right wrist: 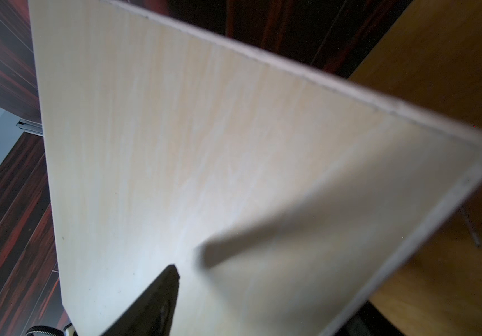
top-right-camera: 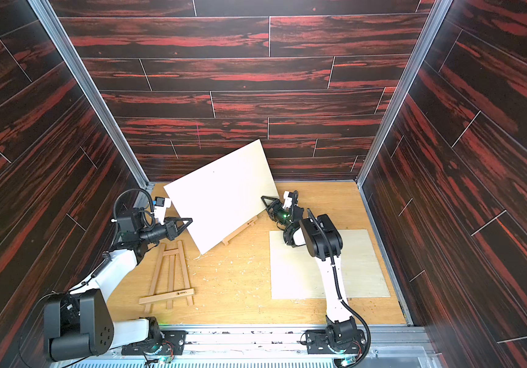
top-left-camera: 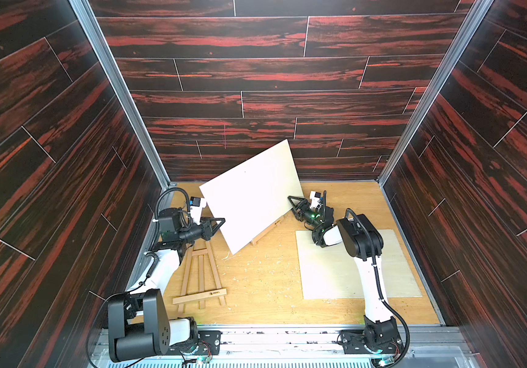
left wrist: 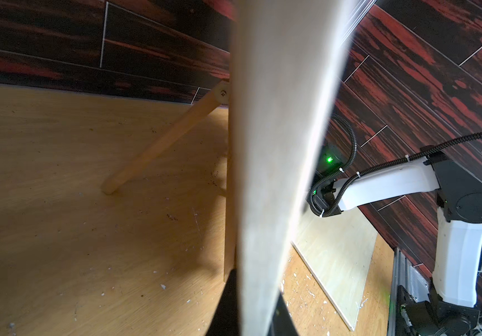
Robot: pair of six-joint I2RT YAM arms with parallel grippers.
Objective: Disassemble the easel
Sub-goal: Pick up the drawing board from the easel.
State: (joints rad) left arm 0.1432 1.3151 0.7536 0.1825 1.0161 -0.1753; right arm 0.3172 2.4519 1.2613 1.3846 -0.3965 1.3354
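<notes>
Two easels show in both top views. A flat easel (top-left-camera: 201,277) lies folded on the bench (top-left-camera: 262,286) in front of the upright board (top-left-camera: 249,194), so that one looks finished. A standing easel (top-left-camera: 268,229) props the board from behind. The left claw (top-left-camera: 219,224) pinches the board's left edge, and the right claw (top-left-camera: 292,202) stands wide astride its right edge. A flat board (top-left-camera: 326,274) lies right of the upright one.

Left wrist view: the board's edge runs between closed jaws, with the rear leg (left wrist: 158,148) behind it.

Right wrist view: one finger (right wrist: 158,296) sits off the board's face; the claw does not grip.

What seems left is to lift the board away and fold that easel.
</notes>
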